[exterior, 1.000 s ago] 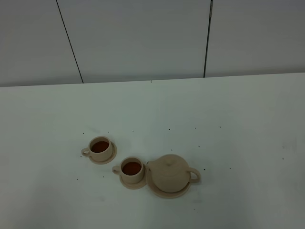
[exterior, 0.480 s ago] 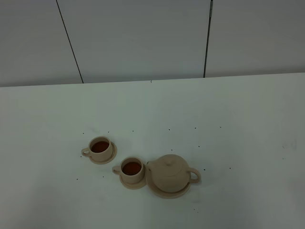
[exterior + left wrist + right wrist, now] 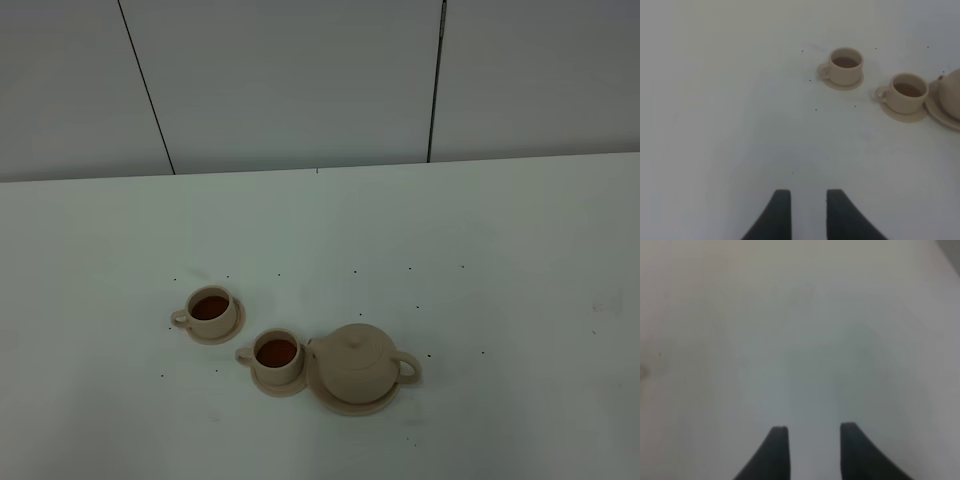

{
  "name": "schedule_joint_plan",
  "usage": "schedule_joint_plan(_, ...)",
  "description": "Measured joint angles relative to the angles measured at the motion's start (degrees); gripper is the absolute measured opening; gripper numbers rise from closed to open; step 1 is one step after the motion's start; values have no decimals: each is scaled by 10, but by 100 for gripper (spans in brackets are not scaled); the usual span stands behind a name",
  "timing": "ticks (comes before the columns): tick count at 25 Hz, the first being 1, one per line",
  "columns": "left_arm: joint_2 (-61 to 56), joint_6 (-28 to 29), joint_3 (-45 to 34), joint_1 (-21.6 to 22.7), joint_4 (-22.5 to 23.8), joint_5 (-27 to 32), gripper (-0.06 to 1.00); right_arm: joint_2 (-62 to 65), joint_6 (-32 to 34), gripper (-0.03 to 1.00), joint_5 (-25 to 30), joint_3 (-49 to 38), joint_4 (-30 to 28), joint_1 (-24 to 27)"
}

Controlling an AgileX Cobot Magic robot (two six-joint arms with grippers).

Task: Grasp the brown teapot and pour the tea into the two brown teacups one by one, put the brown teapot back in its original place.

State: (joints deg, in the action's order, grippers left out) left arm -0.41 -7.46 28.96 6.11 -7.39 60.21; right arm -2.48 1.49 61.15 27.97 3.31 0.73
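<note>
Both cups look filled: far cup and near cup each show dark tea and each sits on its small saucer. Pot is upright, lid on, resting on the big saucer, spout toward the near cup, handle on the far side from it. Judging by this, pour and put-back are done; task reads as at or near its end.

Left gripper: jaws narrowly parted, nothing between them, bare table under. Cups are well ahead of the jaws and off to one side; only the pot's edge shows past them in the left wrist view.

Right gripper: jaws parted a bit wider, empty. Only blank table ahead; no pot or cup in front of the jaws.

Neither arm shows in the overhead view, so both are clear of the set.

Next move, my call: nothing to grasp. Hold or park the arms, keep both jaws away from the cups so nothing gets knocked.
</note>
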Motion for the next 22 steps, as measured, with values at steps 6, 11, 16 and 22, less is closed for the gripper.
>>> schedule_joint_plan(6,0,0,0,0,0,0,24,0,-9,24,0,-1,9,0)
schedule_joint_plan(11,0,0,0,0,0,0,24,0,-10,24,0,-1,9,0)
schedule_joint_plan(16,0,0,0,0,0,0,24,0,-10,24,0,-1,9,0)
schedule_joint_plan(22,0,0,0,0,0,0,24,0,-10,24,0,-1,9,0)
